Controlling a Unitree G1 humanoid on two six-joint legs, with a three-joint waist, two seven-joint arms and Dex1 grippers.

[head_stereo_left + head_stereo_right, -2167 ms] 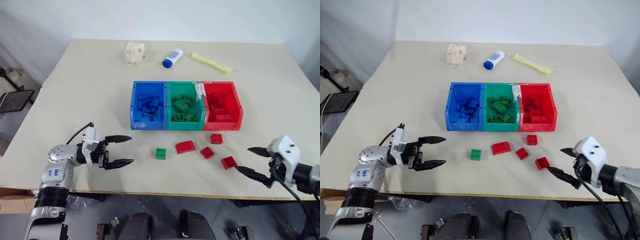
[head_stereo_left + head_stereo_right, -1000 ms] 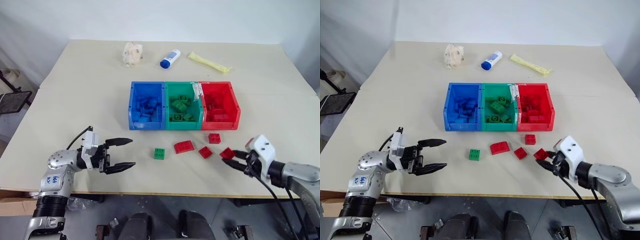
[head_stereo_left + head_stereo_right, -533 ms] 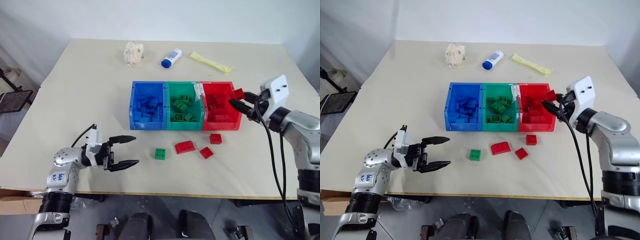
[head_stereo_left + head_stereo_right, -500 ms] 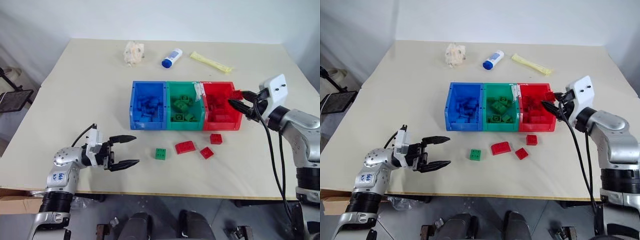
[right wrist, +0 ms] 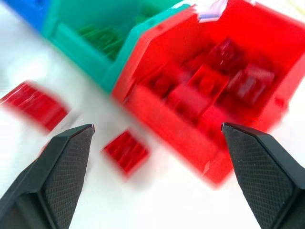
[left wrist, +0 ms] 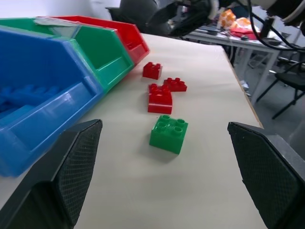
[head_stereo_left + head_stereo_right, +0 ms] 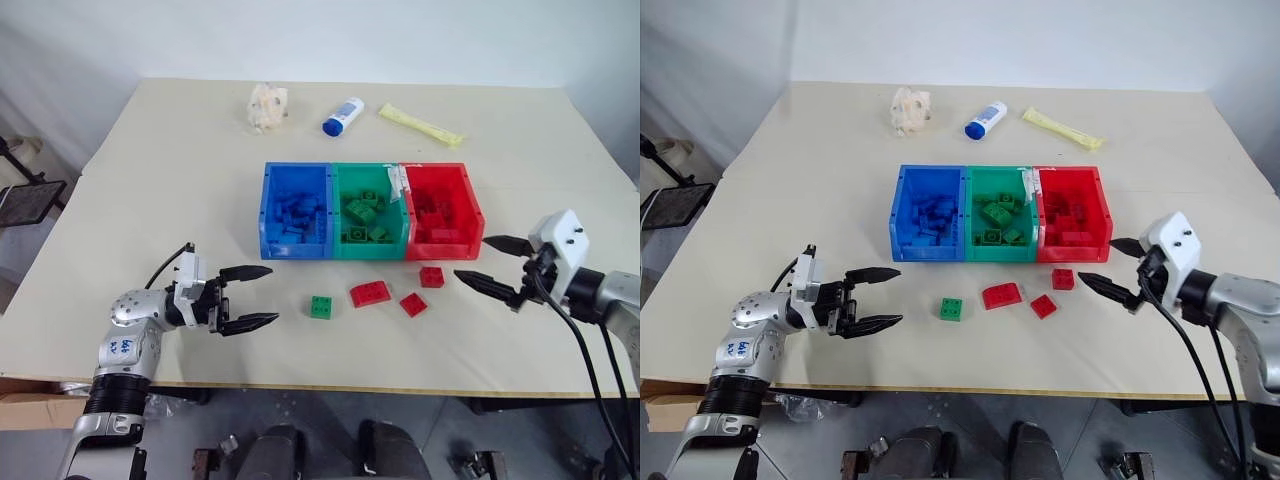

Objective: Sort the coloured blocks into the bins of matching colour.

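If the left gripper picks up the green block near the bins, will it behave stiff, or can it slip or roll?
The green block looks like hard moulded plastic, so probably stiff. Its flat sides and square shape suggest that it should slide, not roll. Its glossy faces might slip between the left gripper's open fingers.

Three bins in a row: blue bin (image 7: 927, 227), green bin (image 7: 999, 226), red bin (image 7: 1073, 225). Nearer than the green bin, a green block (image 7: 951, 309) and three red blocks (image 7: 1002, 295) are shown loose. Left gripper (image 7: 878, 298) and right gripper (image 7: 1113, 268) are held with fingers spread, empty.
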